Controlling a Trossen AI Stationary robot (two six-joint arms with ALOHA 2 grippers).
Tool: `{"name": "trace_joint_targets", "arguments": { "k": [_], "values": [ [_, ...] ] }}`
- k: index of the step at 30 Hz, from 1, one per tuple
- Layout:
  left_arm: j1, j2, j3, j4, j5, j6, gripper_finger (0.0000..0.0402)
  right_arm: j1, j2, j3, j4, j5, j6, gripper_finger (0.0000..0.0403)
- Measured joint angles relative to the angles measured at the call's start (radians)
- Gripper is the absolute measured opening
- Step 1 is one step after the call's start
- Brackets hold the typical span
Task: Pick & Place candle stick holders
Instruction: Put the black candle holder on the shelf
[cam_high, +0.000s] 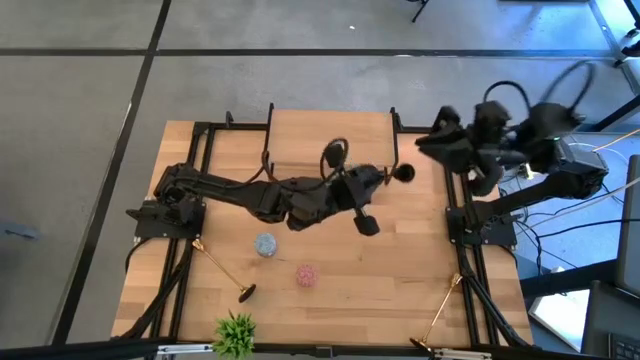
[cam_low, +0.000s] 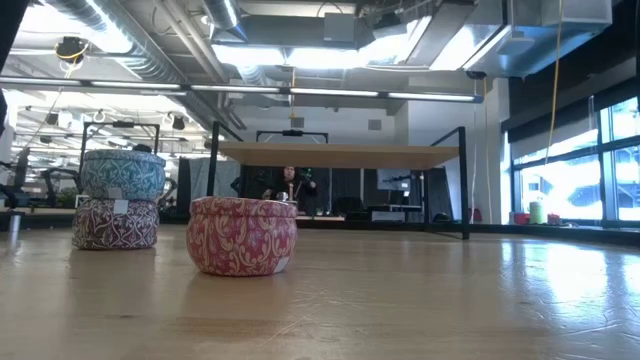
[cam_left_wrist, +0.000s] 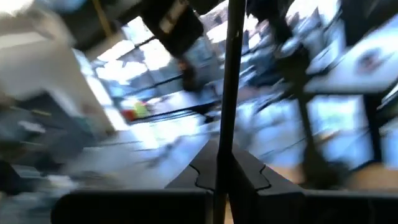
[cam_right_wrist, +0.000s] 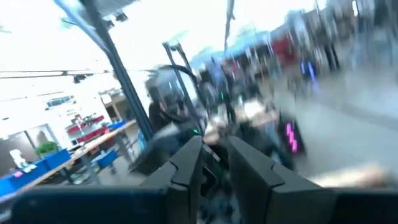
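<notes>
Left arm reaches across the table (cam_high: 400, 300) toward centre. Left gripper (cam_high: 368, 190) is clamped tight on the black candle stick holder (cam_high: 366, 215): thin dark stem, round base (cam_high: 368, 226) on the right side of the fingers. In the left wrist view the stem (cam_left_wrist: 229, 81) runs straight up between the pinched fingers (cam_left_wrist: 249, 171), so the grip sits on the stem and the holder is off the table.

Near-left of that gripper, a gold candle stick holder (cam_high: 220, 268) lies flat on the wood: thin brass stem, dark round base (cam_high: 245, 292) at its near end. Beside it, nearer the gripper, sit a blue tin (cam_high: 264, 244) and a pink tin (cam_high: 306, 275); a small green plant (cam_high: 236, 333) is at the near edge. In the low view the pink tin (cam_low: 242, 235) stands alone, the blue tin (cam_low: 122, 174) is stacked on a darker patterned tin (cam_low: 115, 223).

Second gold candle stick holder (cam_high: 441, 313) lies flat near the near-right corner, well apart from both grippers.

Right gripper (cam_high: 432, 140) is raised over the table's far-right edge, just right of the black holder's base, blurred. In the right wrist view its fingers (cam_right_wrist: 186, 168) stand slightly apart with nothing between them.
</notes>
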Motion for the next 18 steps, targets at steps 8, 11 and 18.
{"name": "trace_joint_targets", "arguments": {
  "k": [8, 11, 18],
  "values": [
    [0.082, -0.001, -0.001, -0.023, 0.118, -0.211, 0.0008, 0.007, -0.023, 0.000, -0.042, -0.033, -0.202, 0.0082],
    [0.119, -0.001, -0.001, -0.035, 0.109, -0.225, 0.0008, 0.019, -0.024, 0.000, -0.088, -0.093, -0.200, 0.0082],
    [0.236, -0.001, -0.002, -0.058, 0.268, -0.336, 0.0008, 0.100, -0.024, 0.000, -0.220, -0.127, -0.159, 0.0077]
  ]
}}
